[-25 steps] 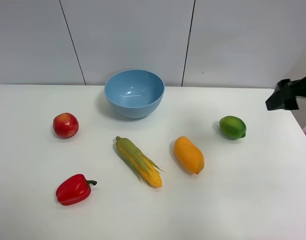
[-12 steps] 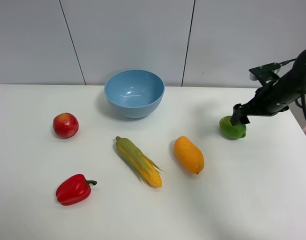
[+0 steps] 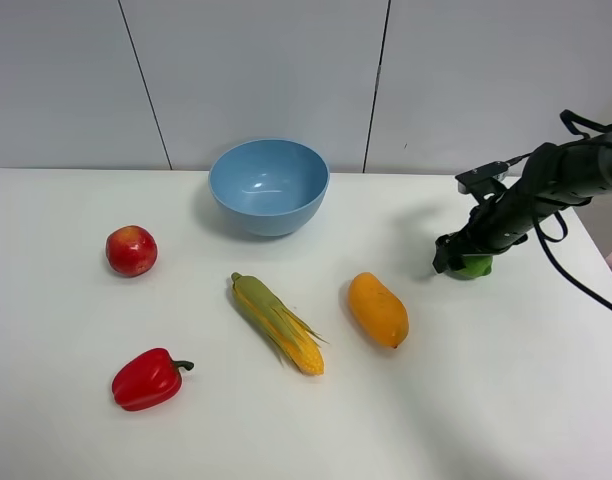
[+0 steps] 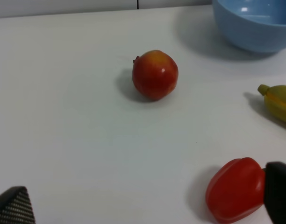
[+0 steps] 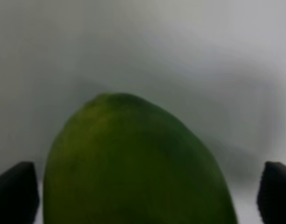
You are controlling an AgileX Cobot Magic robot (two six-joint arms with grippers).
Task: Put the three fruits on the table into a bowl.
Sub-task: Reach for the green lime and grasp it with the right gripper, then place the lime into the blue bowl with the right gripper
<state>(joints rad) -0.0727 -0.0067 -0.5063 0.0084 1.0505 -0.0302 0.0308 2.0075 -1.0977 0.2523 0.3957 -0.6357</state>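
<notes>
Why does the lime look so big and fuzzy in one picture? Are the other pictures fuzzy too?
Right wrist view: the lime fills about a third of the frame and is blurred, probably because the camera is very close. Exterior high view: sharp, with soft shadows beside the bowl and the mango. Left wrist view: the apple is fairly sharp, with a small bright glint.

A red apple (image 4: 155,74) with a yellowish patch sits alone on the white table (image 4: 77,135). Beyond it, well apart, part of the light blue bowl (image 4: 255,25) is visible. The end of a yellow corn cob (image 4: 278,101) enters at the edge. A red bell pepper (image 4: 235,189) lies near the camera. The left gripper (image 4: 146,199) has its dark tips wide apart, and one tip overlaps the pepper's side.
</notes>
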